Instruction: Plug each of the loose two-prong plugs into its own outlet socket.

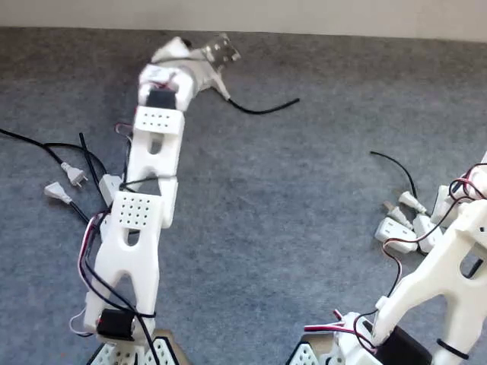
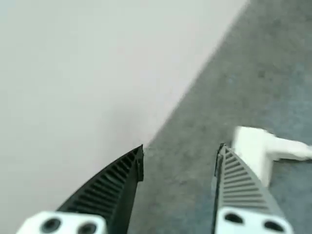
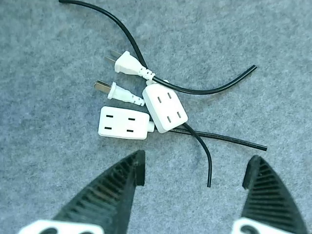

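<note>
Over the right-hand cluster, the right gripper [image 3: 195, 161] hangs wide open, empty; just beyond lie a socket [image 3: 123, 123] and a plug [image 3: 121, 92]. Best pinch the plug's body, prongs left free, facing the slots. Left gripper [image 2: 181, 147], also open and empty, sits beside a white piece [image 2: 251, 146].

White printed-plastic left arm [image 1: 144, 213]: boxy links with slotted cut-outs. Two perforated plates [image 1: 137, 209] carry grids of small holes. A black servo block [image 1: 116, 324] sits near its base. Thin red, white and black wires [image 1: 85, 262] loop along one side.

The right arm [image 1: 449, 262] has the same white shell, a bundle of red and black leads [image 1: 335, 325] and a black band [image 1: 449, 350] round one link.

The left gripper [image 2: 181, 151] has tapered ribbed fingers [image 2: 112, 192] on white mounts with dark screw holes [image 2: 51, 225]. The right gripper [image 3: 195, 161] matches it, ribs black.
</note>
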